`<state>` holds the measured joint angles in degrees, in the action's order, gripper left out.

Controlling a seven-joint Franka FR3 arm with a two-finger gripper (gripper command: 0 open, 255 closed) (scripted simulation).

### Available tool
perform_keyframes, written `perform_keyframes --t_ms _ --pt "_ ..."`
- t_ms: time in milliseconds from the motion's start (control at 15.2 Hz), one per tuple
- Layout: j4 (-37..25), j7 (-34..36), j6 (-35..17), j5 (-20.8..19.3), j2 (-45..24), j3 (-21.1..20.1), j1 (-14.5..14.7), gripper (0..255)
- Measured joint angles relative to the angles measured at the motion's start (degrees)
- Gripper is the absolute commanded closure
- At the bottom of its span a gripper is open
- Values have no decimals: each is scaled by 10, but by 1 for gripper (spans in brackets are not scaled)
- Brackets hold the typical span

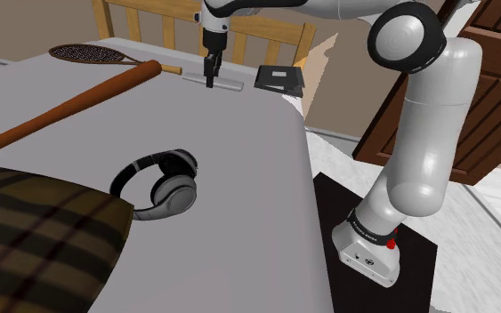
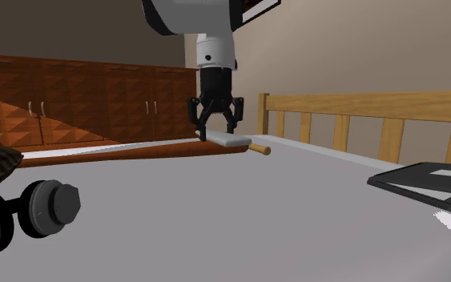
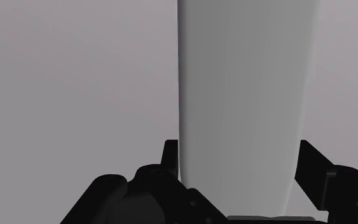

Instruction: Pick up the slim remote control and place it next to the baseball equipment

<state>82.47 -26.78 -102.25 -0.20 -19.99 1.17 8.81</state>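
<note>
1. I'm looking along the gripper (image 3: 238, 159): its jaws are closed on the slim grey remote (image 3: 244, 76), one finger against each long edge, holding it.
2. The remote is held above the grey bed (image 1: 239, 160) directly under the hand. Its long axis is running straight out between the fingers, so I'm judging that they hold it across its narrow width.
3. Working outward in the shoulder view, I'm counting one plaid blanket (image 1: 35, 240) nearest, one pair of headphones (image 1: 173, 191), and one baseball bat (image 1: 79, 101) coming in from the left, its thick end close beside the remote.
4. Farther off, I'm counting one flat black item (image 1: 279, 78) right of the remote, one racket (image 1: 88, 54) far left, and one wooden headboard (image 1: 275, 29).
</note>
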Motion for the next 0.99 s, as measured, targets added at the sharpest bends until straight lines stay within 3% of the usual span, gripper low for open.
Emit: perform_keyframes --t_ms 264,990 --pt "-27 -8 -7 1 -34 2 -5 255" --pt "43 -8 -86 1 -44 2 -5 255"
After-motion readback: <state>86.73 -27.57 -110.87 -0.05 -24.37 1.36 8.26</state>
